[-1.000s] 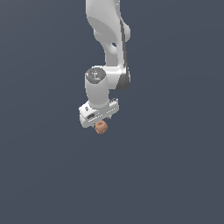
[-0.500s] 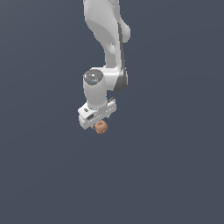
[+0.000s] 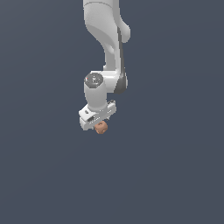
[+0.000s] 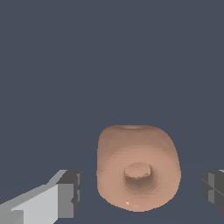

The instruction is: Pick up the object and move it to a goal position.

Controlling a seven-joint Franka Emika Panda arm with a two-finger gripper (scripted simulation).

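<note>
The object (image 4: 138, 173) is a small lumpy brown-orange ball with a round dimple, resting on the dark grey floor. In the wrist view it sits between my two fingers, with a gap on each side. One fingertip (image 4: 70, 192) is close to it, and the other (image 4: 213, 190) is further off. My gripper (image 4: 141, 192) is open around the ball and does not touch it. In the exterior view the ball (image 3: 101, 127) peeks out just below the white gripper (image 3: 99, 123), whose fingers are mostly hidden by the hand.
The plain dark grey floor (image 3: 175, 175) fills both views. The white arm (image 3: 107, 39) rises straight above the gripper. No goal marker shows.
The hand has come down slightly over the ball. The ball has not moved.
</note>
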